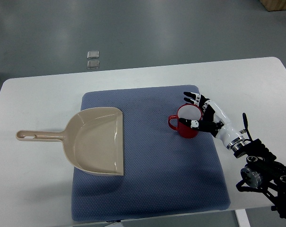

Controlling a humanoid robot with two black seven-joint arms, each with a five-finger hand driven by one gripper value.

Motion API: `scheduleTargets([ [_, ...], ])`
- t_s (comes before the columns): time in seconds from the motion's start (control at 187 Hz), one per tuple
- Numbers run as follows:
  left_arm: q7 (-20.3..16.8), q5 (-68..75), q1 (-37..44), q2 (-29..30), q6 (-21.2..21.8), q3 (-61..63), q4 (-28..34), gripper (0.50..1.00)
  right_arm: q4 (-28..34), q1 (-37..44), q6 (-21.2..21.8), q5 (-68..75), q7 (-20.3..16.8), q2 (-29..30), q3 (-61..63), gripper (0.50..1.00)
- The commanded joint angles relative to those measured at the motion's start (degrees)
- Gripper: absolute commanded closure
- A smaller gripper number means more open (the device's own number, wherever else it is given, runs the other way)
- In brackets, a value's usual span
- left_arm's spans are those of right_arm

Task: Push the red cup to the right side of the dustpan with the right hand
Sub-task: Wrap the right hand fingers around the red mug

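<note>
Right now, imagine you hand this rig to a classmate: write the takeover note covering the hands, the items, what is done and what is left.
Right hand: fingers open and spread around the red cup, from its right side.
Left hand: not in view.
Red cup: upright on the blue mat, already right of the dustpan, with a clear gap between them.
Done: cup sits on the dustpan's right side.
Left: confirm the placement, then withdraw the hand.
</note>
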Motion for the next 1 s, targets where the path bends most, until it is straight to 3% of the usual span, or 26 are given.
scheduleTargets([
  [0.0,0.00,0.03,0.00,0.00,-0.01,0.00,0.00,0.500,0.29,0.23,0.24,0.33,0.00,-0.10,0.09,0.574],
  [0.994,0.00,0.03,0.00,0.00,-0.01,0.00,0.00,0.500,-0.33,0.85,0.15,0.68,0.00,1.13,2.19,0.574],
])
